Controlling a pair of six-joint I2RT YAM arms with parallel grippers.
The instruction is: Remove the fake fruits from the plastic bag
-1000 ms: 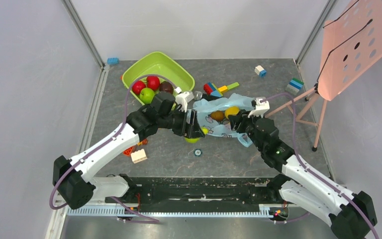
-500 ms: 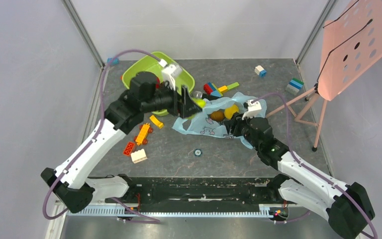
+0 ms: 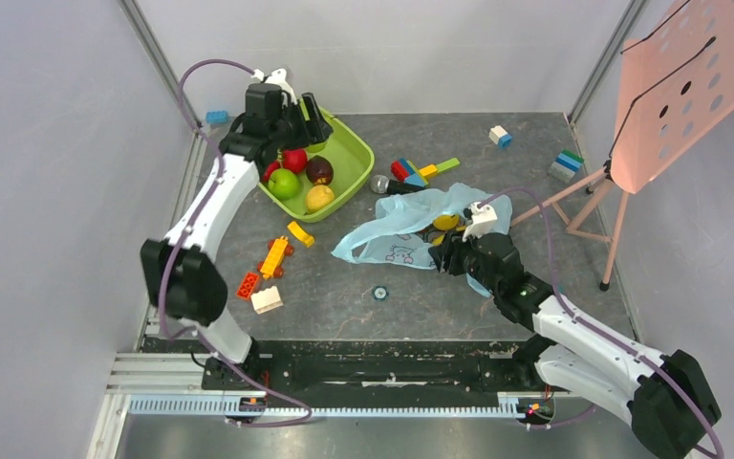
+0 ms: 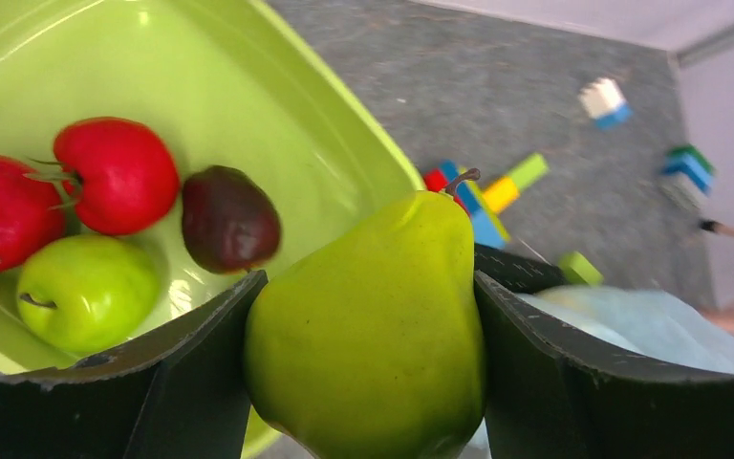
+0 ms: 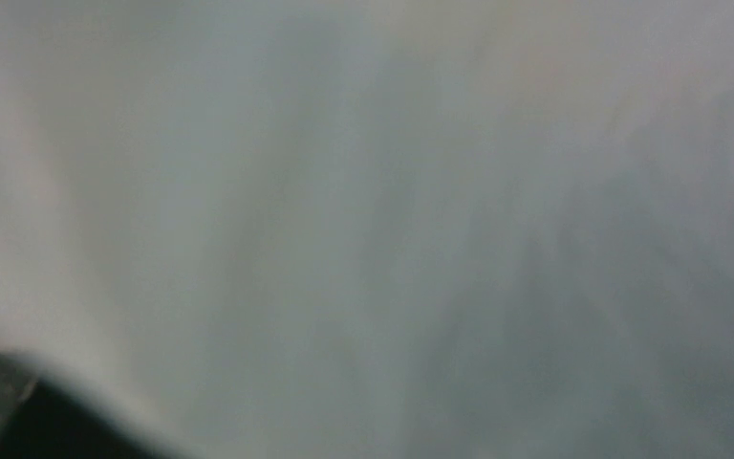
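Above the green bowl (image 4: pixel 277 86), carrying a pear (image 4: pixel 368 306) clamped in the left gripper (image 4: pixel 368 392). Next, probably: drop beside the red fruit (image 4: pixel 115 172), then on to the plastic bag (image 3: pixel 392 234) right of the bowl, yellow fruit (image 3: pixel 444 222) inside. Right gripper (image 3: pixel 440 256) at that bag: grip impossible to tell.

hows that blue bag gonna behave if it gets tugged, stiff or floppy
Probably floppy: the plastic bag lies crumpled in loose folds. Likely thin and light, since a yellow fruit is visible inside it. A tug may well bunch it up rather than slide it whole.
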